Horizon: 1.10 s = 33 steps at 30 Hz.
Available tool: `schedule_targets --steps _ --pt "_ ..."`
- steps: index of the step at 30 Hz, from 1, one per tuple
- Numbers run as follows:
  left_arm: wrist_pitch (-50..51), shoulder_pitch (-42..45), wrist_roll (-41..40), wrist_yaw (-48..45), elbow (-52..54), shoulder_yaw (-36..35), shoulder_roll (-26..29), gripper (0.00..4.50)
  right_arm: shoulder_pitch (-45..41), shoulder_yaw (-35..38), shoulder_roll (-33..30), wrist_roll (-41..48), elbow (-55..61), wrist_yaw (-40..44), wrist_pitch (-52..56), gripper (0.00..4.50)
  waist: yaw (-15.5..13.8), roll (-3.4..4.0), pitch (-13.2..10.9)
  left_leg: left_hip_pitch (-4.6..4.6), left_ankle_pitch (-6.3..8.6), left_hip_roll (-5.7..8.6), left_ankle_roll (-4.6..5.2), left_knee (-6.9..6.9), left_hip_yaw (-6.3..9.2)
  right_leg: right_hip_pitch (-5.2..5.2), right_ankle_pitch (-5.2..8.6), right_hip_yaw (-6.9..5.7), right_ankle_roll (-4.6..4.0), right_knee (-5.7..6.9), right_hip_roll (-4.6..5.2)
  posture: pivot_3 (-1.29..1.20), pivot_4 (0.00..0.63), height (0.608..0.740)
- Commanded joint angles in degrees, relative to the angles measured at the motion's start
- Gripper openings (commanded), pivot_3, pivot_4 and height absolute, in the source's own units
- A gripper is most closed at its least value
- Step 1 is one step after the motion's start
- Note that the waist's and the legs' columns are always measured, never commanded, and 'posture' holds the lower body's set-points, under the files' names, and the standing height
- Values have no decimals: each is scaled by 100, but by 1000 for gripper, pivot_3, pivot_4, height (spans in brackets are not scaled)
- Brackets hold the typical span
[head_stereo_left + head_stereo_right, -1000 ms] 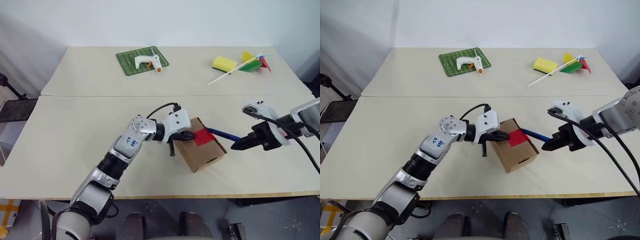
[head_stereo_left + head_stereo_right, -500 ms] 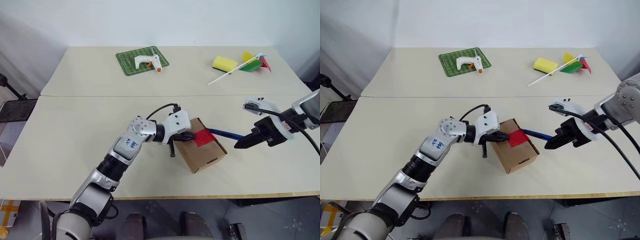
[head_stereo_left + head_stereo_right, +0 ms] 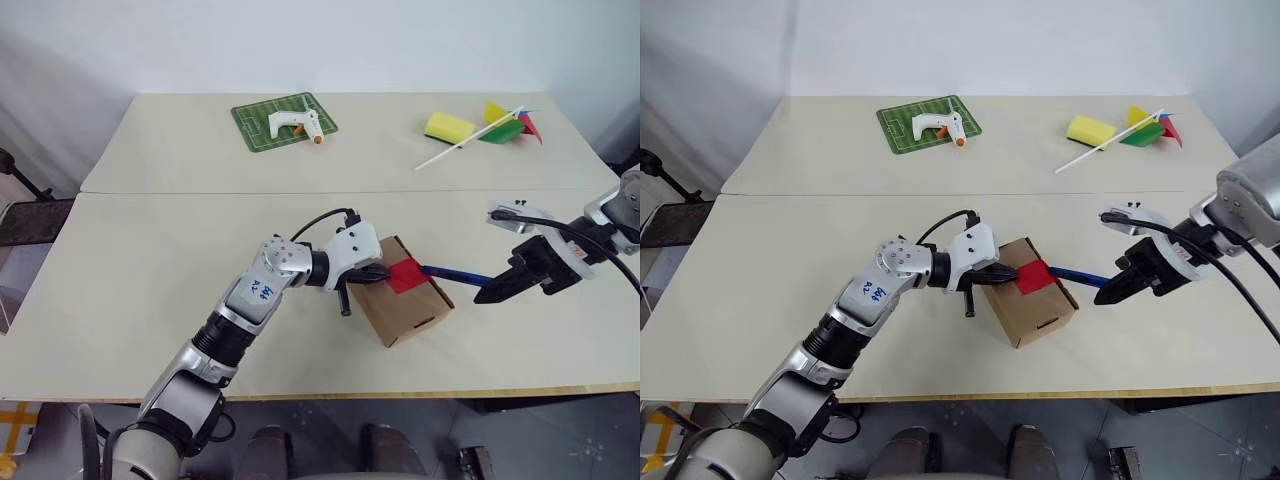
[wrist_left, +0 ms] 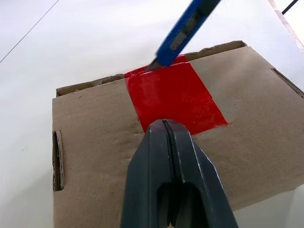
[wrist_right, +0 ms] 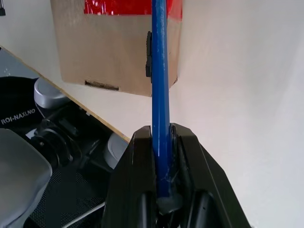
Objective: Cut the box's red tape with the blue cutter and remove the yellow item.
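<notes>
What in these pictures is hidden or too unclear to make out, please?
- Yellow item: in every view, concealed inside the closed box.
- Any cut in the red tape: left wrist view, the blue cutter covers its far edge.
- Cutter's blade: right wrist view, cut off by the picture's edge.

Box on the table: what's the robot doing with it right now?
The left gripper, shut, presses down on the box just short of the red tape. The right gripper is shut on the blue cutter, whose tip meets the tape's far edge at the flap seam. The flaps are closed and taped.
</notes>
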State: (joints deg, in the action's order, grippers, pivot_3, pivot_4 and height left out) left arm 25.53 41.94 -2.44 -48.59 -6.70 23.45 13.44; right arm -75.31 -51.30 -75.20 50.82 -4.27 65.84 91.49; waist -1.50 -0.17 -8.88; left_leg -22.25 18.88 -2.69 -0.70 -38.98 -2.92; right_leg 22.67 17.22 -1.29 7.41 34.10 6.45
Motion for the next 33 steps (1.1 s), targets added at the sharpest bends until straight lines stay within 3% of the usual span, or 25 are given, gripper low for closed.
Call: schedule_targets --steps 1,7,11,15,20,24,27,29,33 --pt "475 -456 330 -102 -558 467 221 0 69 -54 -359 35 409 278 101 162 6 0 0 0 0 0 -1 0 0 0 0 -1 0 0 0 0 150 740" --pt "404 -420 330 -139 -648 495 201 0 491 460 -823 160 909 413 101 162 10 1 2 5 1 -3 -1 -2 -9 0 0 -1 0 -2 0 0 150 740" --pt "357 -369 323 -130 -678 458 195 0 945 1419 -880 -54 803 465 -30 162 8 2 4 8 1 -4 -2 -6 -15 -3 0 1 0 -1 1 0 150 740" --pt "251 -234 90 -132 -635 116 158 0 2163 2312 -1678 -542 1240 764 -1672 162 -5 2 4 5 1 -4 -3 -7 -12 -1 -1 -1 1 1 -1 0 150 740" --pt "-29 54 -582 -480 -478 -549 26 0 3391 4145 -1887 -176 380 769 -2070 162 31 5 -1 11 0 -6 -5 -11 -45 5 -9 11 16 3 5 0 150 740" --pt "-352 352 -1051 -543 -524 -1165 -80 0 4660 5849 -1191 -580 -165 21 -2802 162 10 -5 -12 7 -8 -10 -11 -15 -48 15 -10 12 19 16 4 0 150 740" --pt "-129 584 -1406 -851 -431 -1536 199 0 5595 6860 207 -1251 -482 -1274 -4104 162 2 -45 -25 2 -25 -10 -40 -15 -50 20 -13 13 25 24 3 0 150 740" --pt "-147 627 -1337 -1370 -407 -1444 742 0 6073 7033 743 -1589 -518 -1691 -4431 162 5 -44 -38 1 -30 -14 -48 -14 -50 21 -17 6 32 43 -1 0 150 740" --pt "-59 627 -1298 -1623 -554 -1446 1350 0 6336 6827 1287 -2353 -641 -2083 -5407 162 6 44 -68 -11 -33 -10 -50 -9 -103 73 -23 8 45 71 12 0 150 740"
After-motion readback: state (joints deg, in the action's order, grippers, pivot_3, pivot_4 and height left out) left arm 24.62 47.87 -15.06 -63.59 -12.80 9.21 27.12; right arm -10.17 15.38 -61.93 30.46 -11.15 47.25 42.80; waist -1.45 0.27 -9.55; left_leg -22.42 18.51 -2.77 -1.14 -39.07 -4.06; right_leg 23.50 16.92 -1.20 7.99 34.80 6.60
